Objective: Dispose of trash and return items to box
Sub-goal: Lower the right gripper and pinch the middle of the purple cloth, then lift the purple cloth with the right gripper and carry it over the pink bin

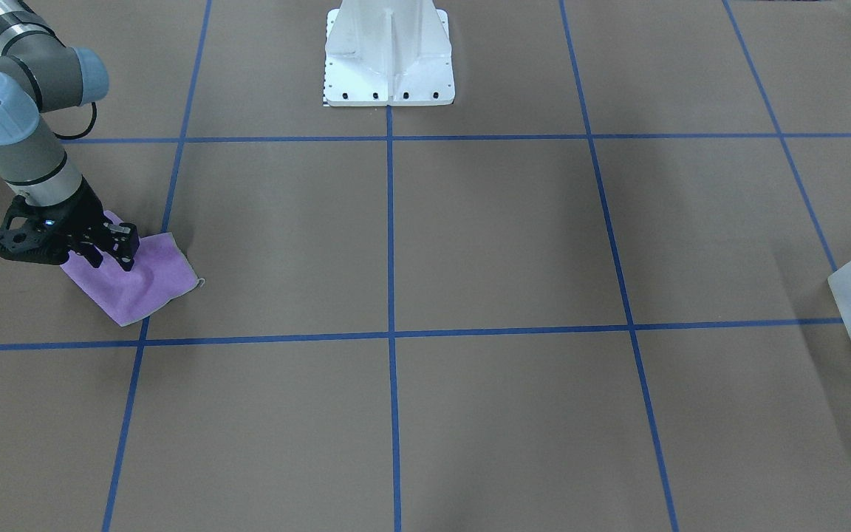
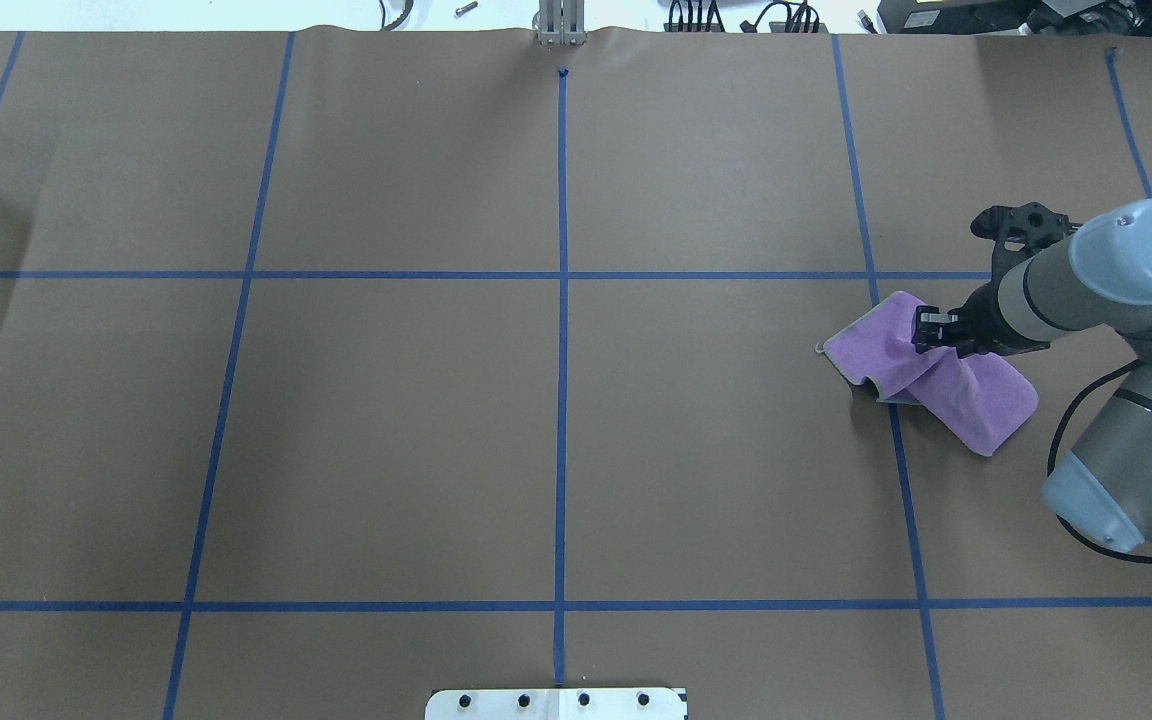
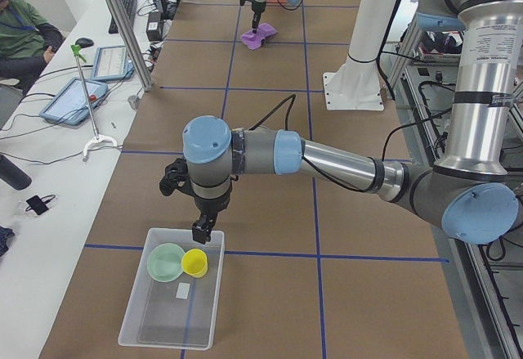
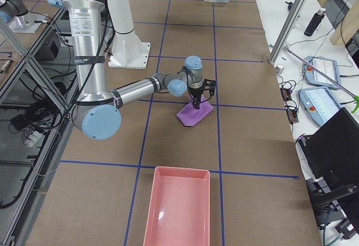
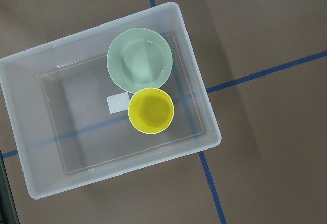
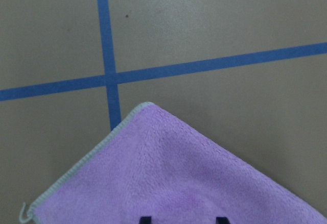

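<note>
Inside the box [image 5: 20,132], left wrist view shows cup [image 5: 150,110] beside bowl [image 5: 139,60], hidden from overhead. Left gripper [image 3: 202,232]: can't tell how open. Right wrist view: right gripper [image 6: 183,219] tips apart on cloth [image 6: 179,173].

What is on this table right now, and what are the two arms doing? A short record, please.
Box: frosted bin holding both items
Items: yellow cup and green bowl, upright, next to each other
Cloth: purple cloth, rumpled, on the table
Tray: pink tray at the table's end on the robot's right
Left gripper: above the box; open or shut cannot be told
Right gripper: fingertips down on the cloth; grip unclear
</note>
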